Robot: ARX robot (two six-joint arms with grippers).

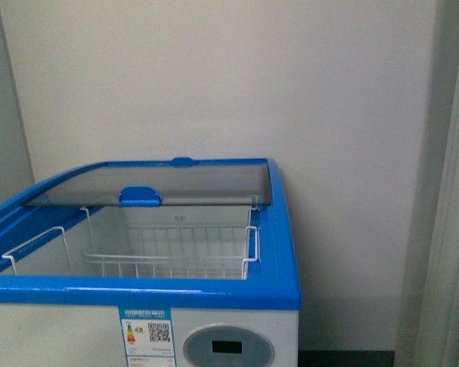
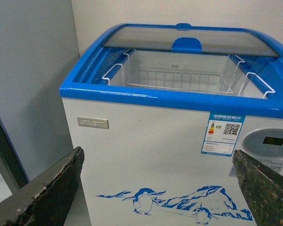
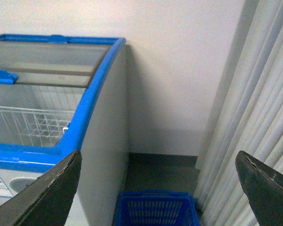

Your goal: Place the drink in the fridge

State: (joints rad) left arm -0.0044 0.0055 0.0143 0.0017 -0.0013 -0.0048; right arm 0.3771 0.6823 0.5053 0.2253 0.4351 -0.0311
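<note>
The fridge (image 1: pixel 138 291) is a white chest cooler with a blue top rim, and it fills the lower left of the front view. Its glass lid (image 1: pixel 176 183) is slid to the back, leaving the near half uncovered. A white wire basket (image 1: pixel 168 252) hangs inside, with nothing showing in it. My left gripper (image 2: pixel 156 157) is open in front of the fridge's penguin picture (image 2: pixel 146 200), holding nothing. My right gripper (image 3: pixel 158 156) is open beside the fridge's right side (image 3: pixel 104 155), above the floor. The drink is out of view. Neither arm shows in the front view.
A blue plastic basket (image 3: pixel 154 209) stands on the dark floor by the fridge's right side. A pale curtain (image 3: pixel 254 94) hangs to the right of it. A white wall (image 1: pixel 291 84) runs behind the fridge, and a grey panel (image 2: pixel 28 84) stands on its left.
</note>
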